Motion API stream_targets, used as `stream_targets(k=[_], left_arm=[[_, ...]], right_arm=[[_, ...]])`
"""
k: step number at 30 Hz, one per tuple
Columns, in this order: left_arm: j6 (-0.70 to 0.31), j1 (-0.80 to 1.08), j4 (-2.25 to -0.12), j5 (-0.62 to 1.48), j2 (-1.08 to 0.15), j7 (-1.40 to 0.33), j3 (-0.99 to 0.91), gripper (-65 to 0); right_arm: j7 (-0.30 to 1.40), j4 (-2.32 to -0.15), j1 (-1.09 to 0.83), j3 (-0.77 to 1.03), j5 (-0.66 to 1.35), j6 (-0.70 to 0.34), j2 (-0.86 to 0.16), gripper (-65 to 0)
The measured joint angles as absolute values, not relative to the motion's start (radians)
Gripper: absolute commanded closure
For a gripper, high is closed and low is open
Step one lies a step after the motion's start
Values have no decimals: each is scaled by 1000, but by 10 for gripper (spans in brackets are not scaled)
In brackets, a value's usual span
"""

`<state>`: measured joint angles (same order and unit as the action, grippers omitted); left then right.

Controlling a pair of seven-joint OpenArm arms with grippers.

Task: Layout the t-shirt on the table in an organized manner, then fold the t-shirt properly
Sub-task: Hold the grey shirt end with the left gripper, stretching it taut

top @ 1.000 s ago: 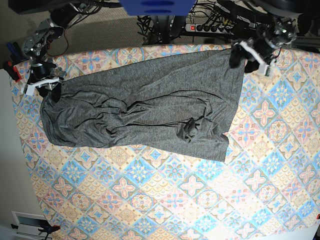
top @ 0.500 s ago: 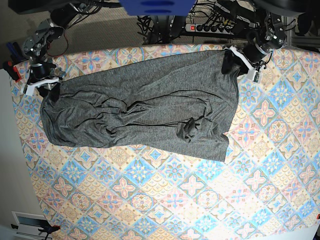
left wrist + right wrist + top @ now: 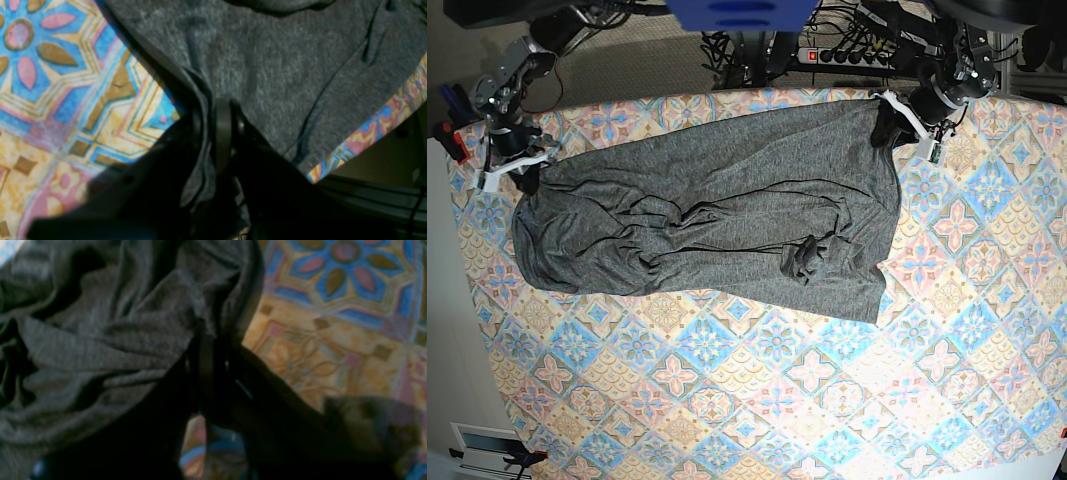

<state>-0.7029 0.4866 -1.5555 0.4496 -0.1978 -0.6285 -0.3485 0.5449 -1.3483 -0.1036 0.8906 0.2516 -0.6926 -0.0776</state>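
The t-shirt [image 3: 707, 215] lies across the upper half of the base view, on the counter [image 3: 827, 400], spread as a long grey band from the upper left toward the upper right, its lower right corner reaching toward the middle of the frame. Layout is partly achieved: the outline is broadly open and flat at the edges, but a ridge of wrinkles and a bunched knot of cloth sit at centre, just right of middle, and no sleeves or collar can be made out with certainty. The left claw [image 3: 897, 120], at the upper right of the base view, is closed on the shirt's corner there; its wrist view shows a fold of grey knit pinched between the jaws, with patterned counter to the left of it. The right claw [image 3: 522, 170], at the upper left of the base view, is likewise closed on the shirt's opposite corner; its wrist view shows gathered fabric caught between the dark jaws, though the picture is blurred. Both grips sit on the far edge of the garment, near the counter's back edge. Assessment: the task is in its first stage. Remaining work appears to be tensioning or lifting the shirt to clear the central creases, squaring it on the counter, and then all of the folding; no fold has been made so far.
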Motion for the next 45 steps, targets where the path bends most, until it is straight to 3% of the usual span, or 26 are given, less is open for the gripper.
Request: stream_targets(k=[10, 18, 30, 45], left_arm=[[-756, 426, -1554, 480, -197, -817, -414, -42], [-752, 377, -1553, 472, -196, -869, -419, -42], [-715, 251, -1661, 381, -151, -1146, -445, -42], [-705, 186, -1655, 360, -133, -1241, -541, -42]], right_arm=[[570, -1420, -126, 984, 236, -700, -65, 0], [572, -1420, -132, 1024, 236, -696, -67, 0], [638, -1423, -130, 1025, 236, -696, -67, 0], [649, -1426, -80, 1027, 235, -696, -70, 0]])
